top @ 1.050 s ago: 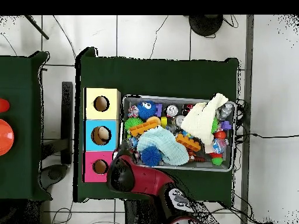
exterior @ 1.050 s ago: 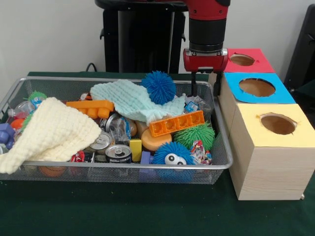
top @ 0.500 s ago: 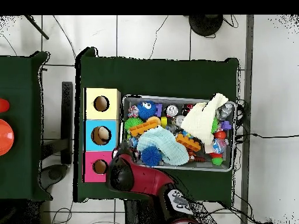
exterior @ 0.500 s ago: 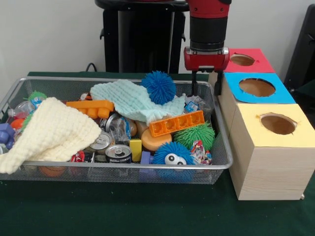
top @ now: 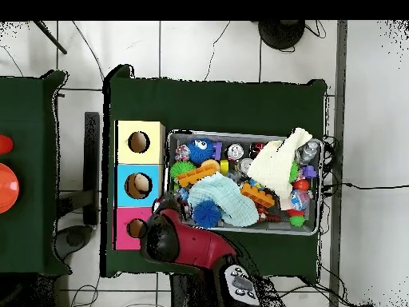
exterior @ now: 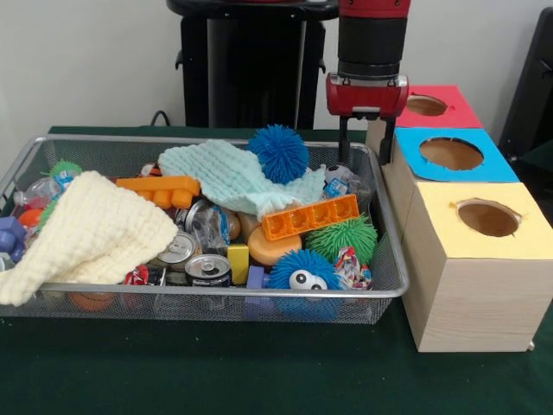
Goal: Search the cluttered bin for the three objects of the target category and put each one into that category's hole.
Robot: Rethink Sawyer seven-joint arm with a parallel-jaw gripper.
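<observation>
My gripper hangs open with nothing between its fingers, over the far right corner of the wire bin, beside the red box. In the overhead view the arm's head covers it, at the edge of the pink box. The bin holds a blue spiky ball, a green spiky ball, a blue ball with eyes, orange bricks, cans, a mint cloth and a cream cloth.
Three wooden boxes with round holes stand in a row right of the bin: red at the back, blue in the middle, yellow nearest. From overhead a tan object shows inside the blue box's hole. Green cloth covers the table.
The gripper has risen a little and shifted right, from inside the bin's far corner toward the boxes. The things in the bin have not moved.
</observation>
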